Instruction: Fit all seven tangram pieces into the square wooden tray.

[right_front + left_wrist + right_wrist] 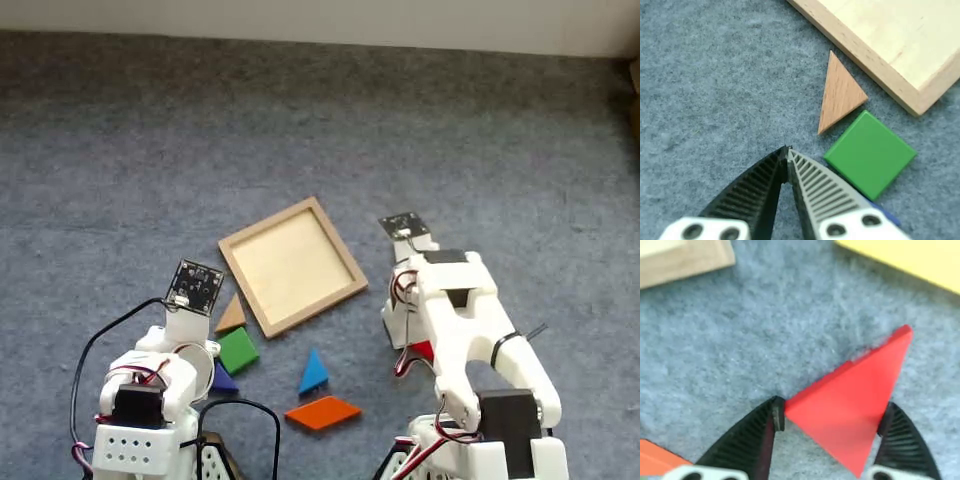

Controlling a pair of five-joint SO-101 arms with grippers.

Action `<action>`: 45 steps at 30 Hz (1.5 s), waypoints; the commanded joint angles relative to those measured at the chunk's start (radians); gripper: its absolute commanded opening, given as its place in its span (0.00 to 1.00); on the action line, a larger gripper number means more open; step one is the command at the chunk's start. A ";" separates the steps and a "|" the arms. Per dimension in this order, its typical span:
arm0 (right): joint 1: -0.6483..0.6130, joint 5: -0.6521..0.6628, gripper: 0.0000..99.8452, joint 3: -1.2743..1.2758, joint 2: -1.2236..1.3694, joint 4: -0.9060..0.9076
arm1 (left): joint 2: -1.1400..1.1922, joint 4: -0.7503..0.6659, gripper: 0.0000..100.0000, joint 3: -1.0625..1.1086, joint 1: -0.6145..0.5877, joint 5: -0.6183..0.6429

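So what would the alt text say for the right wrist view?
Two black fingers close on a red triangle between them, over grey carpet. A corner of the wooden tray, a yellow piece and an orange piece show at the picture's edges.

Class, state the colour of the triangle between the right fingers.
The triangle is red; right wrist view.

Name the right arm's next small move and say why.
Probably close the fingers the rest of the way: the right end effector has its fingers on either side of the red triangle, and the wooden tray nearby holds no pieces yet.
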 commanded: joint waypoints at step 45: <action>-0.406 0.055 0.17 -0.842 0.344 0.096 | -0.039 0.003 0.00 0.019 0.012 -0.009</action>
